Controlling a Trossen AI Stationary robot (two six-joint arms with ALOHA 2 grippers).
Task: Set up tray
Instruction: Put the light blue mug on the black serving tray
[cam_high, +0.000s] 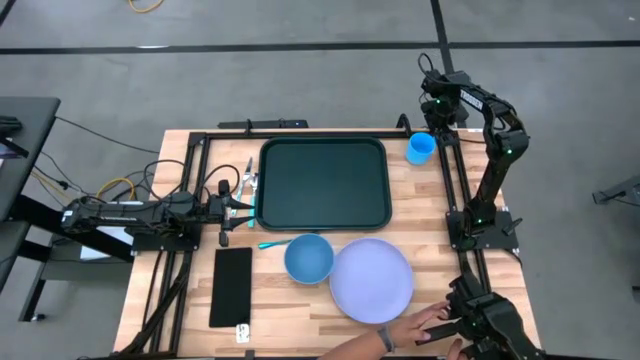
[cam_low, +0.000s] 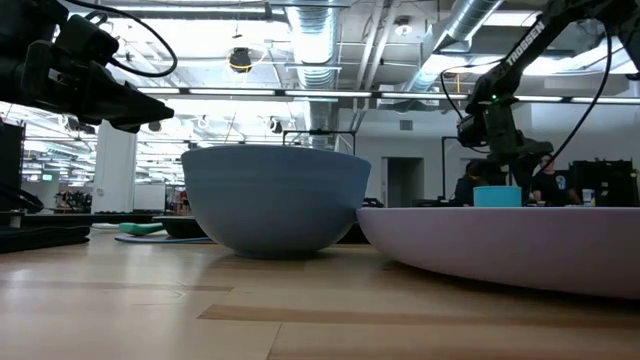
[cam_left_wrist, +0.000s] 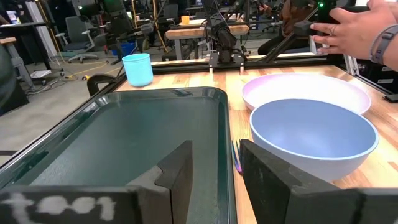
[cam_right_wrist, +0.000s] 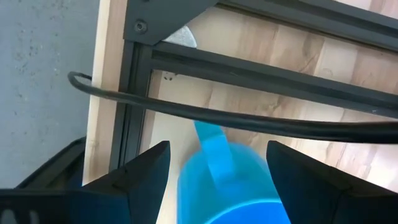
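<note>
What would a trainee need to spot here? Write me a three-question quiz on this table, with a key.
1. True or false: the tray has nothing on it.
2. Which gripper hangs over the blue cup? A) left gripper B) right gripper C) neither
3. Fill in: the blue bowl sits between the tray and the table's front edge, right beside the lavender ____.

Key: 1 true; 2 B, its fingers stand open on either side of the cup in the right wrist view; 3 plate.
</note>
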